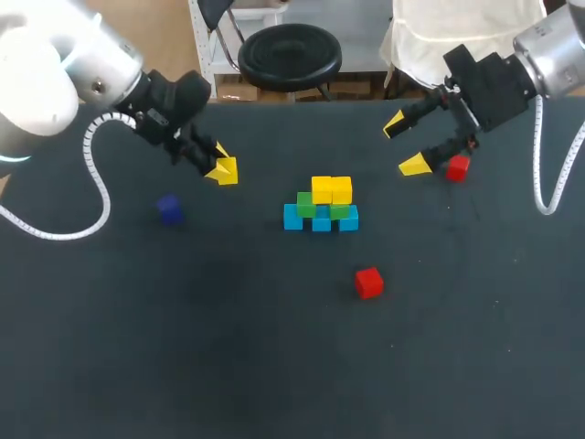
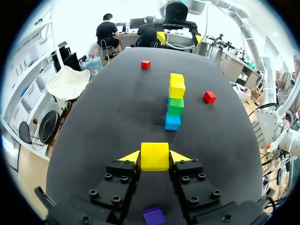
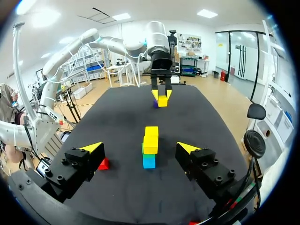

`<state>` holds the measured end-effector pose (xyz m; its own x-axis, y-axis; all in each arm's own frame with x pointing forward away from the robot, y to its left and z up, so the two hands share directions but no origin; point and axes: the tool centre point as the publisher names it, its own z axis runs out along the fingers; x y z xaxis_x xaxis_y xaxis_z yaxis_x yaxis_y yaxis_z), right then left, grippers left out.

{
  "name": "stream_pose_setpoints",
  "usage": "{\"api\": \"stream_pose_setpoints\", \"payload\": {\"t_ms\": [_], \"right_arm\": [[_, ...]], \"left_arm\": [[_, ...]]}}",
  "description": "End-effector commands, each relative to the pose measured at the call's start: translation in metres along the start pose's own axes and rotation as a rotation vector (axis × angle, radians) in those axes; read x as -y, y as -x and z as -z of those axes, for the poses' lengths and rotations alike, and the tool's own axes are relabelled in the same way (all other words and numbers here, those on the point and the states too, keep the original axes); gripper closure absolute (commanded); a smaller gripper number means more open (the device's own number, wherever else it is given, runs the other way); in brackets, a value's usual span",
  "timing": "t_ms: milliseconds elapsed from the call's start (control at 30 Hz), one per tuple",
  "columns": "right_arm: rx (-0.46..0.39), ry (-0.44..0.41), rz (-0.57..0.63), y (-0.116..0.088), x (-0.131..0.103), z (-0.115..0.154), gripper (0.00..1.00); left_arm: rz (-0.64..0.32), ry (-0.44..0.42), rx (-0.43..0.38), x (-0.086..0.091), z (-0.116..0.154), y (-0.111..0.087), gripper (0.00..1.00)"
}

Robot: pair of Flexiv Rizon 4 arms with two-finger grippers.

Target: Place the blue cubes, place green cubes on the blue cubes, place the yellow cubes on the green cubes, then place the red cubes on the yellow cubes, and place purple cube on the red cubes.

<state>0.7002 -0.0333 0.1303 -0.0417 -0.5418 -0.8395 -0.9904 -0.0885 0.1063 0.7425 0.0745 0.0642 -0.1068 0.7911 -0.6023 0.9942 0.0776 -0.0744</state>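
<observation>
Starting with the head view: got the left gripper (image 1: 219,170) pinched on a yellow cube (image 1: 227,172) above the black table (image 1: 228,366), left of the build. Got the build sitting mid-table — three blue cubes (image 1: 321,221) in a row at the bottom, two green cubes (image 1: 306,202) on those, two yellow cubes (image 1: 331,189) side by side on top. Spotted the purple cube (image 1: 169,208) alone on the table near the left gripper. Over on the other side, found the right gripper (image 1: 407,144) spread wide with nothing in it and a red cube (image 1: 457,167) just beside one finger; can't tell about actual contact. Also spotted a second red cube (image 1: 368,282) lying in front of the build, apart from it. Moving on to the left wrist view: seeing the yellow cube (image 2: 154,154) squeezed between both fingers (image 2: 130,157), the purple cube (image 2: 154,216) down under the gripper, and the build straight ahead, end-on — blue, green, yellow going up. Can make out the second red cube (image 2: 209,97) beside the build and the red cube (image 2: 146,64) far beyond it, near the right gripper (image 2: 179,37). Last up, the right wrist view: got the right gripper (image 3: 139,147) wide apart, gripping nothing, red cube (image 3: 103,163) right next to one finger, build ahead in line with the gap. Further on, can see the left gripper (image 3: 162,95) clamping its yellow cube (image 3: 162,101), purple cube (image 3: 154,104) peeking out just beside it.
</observation>
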Motion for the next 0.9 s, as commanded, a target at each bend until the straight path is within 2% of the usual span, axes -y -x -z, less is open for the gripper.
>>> {"api": "stream_pose_setpoints", "payload": {"t_ms": [33, 700, 767, 833, 900], "right_arm": [[0.001, -0.001, 0.001, 0.000, 0.000, 0.000, 0.00], [0.001, -0.001, 0.001, 0.000, 0.000, 0.000, 0.00], [0.001, -0.001, 0.001, 0.000, 0.000, 0.000, 0.00], [0.001, -0.001, 0.001, 0.000, 0.000, 0.000, 0.00], [0.001, -0.001, 0.001, 0.000, 0.000, 0.000, 0.00]], "left_arm": [[0.000, 0.005, 0.001, 0.002, 0.000, -0.001, 1.00], [0.000, 0.005, 0.001, 0.002, 0.000, -0.001, 1.00], [0.001, 0.012, 0.013, 0.007, -0.006, 0.011, 1.00], [0.033, 0.068, 0.010, 0.013, -0.007, 0.024, 1.00], [0.017, 0.105, 0.045, 0.023, -0.003, 0.039, 1.00]]}}
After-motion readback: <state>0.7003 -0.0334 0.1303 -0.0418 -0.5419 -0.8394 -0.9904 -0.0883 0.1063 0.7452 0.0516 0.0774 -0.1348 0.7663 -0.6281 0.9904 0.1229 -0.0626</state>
